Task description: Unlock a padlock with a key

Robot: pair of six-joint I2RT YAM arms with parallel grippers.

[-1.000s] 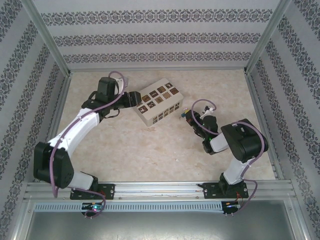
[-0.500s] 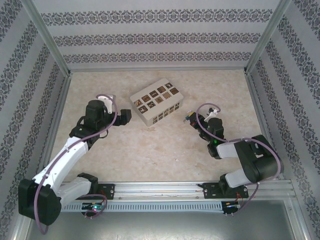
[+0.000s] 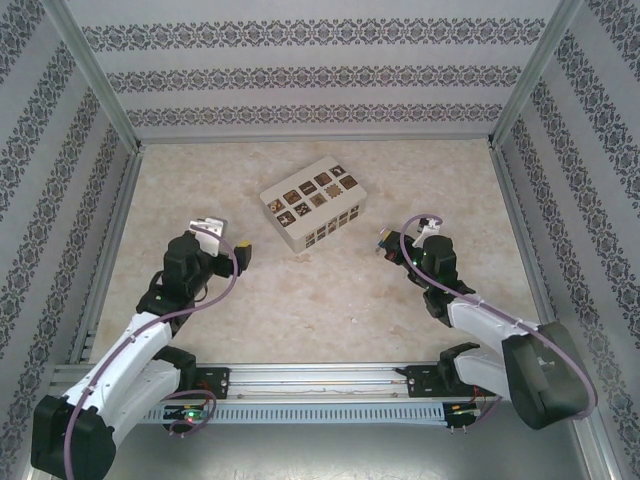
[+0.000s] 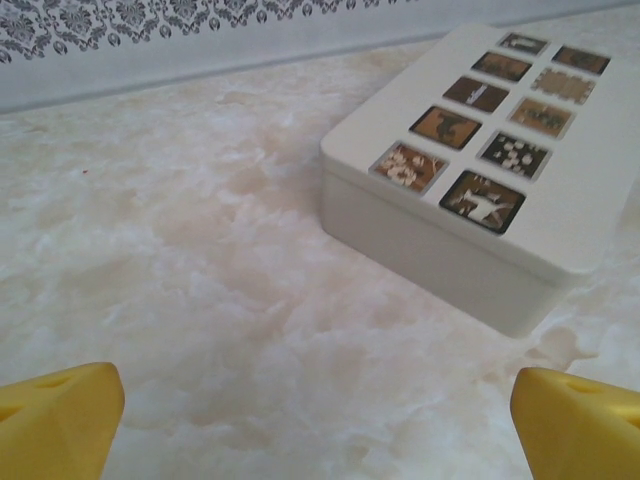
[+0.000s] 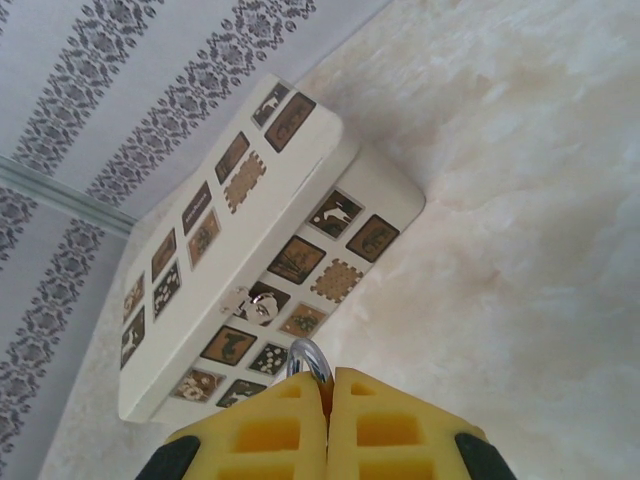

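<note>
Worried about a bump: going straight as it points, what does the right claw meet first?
The right claw, pinching a silver loop, likely meets the beige box on its tiled side, near the latch.

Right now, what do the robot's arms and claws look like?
The left arm and right arm have white shells, black joints and looping purple cables. The left claw and right claw have yellow fingers, the right's moulded with square recesses.

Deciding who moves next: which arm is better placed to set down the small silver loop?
Right. The right fingers are shut on the silver loop, probably the padlock's shackle. The left fingers are open, empty, apart from the beige box.
</note>
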